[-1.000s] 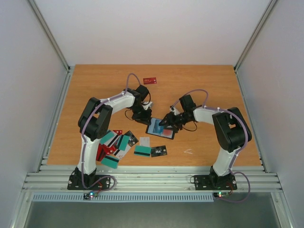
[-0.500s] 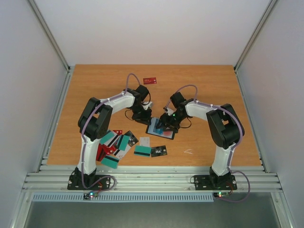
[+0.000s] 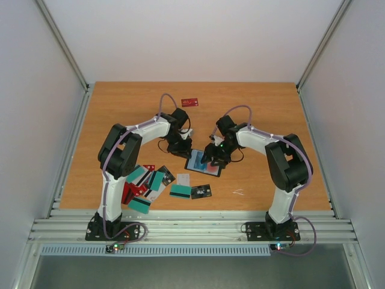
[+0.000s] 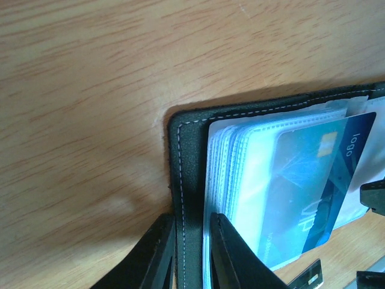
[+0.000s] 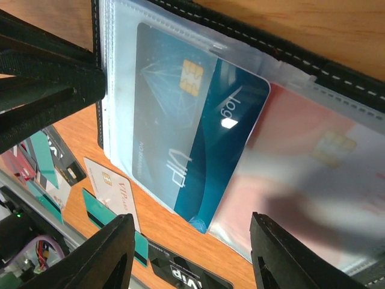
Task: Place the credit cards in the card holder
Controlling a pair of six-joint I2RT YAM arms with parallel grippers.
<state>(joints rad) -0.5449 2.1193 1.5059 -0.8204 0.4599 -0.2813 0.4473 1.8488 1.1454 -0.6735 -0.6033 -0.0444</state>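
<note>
Over the wooden table [image 3: 258, 108], the top view has the card holder [image 3: 203, 163] lying open between the two arms. The left pincer [image 3: 183, 149] sits at the holder's far-left corner. The right pincer [image 3: 210, 159] hangs directly above its open face. Most of the credit cards [image 3: 147, 182] lie in a loose heap near the left arm's base, well apart from the holder. A lone red card [image 3: 190, 102] lies toward the far edge.

From the left wrist, the left pincer is clamped on the holder's black stitched cover, one of its fingers [image 4: 157, 259] on each side of that edge. The clear sleeves start just beside the inner finger. A blue card [image 4: 313, 180] lies among the sleeves further right.

From the right wrist, the right pincer's jaws stand apart and grip nothing. The blue card's lower corner lies midway between them. A pink-red card [image 5: 313, 150] shows through the neighbouring sleeve. The left pincer's dark jaws hold the holder's edge at the upper left.
</note>
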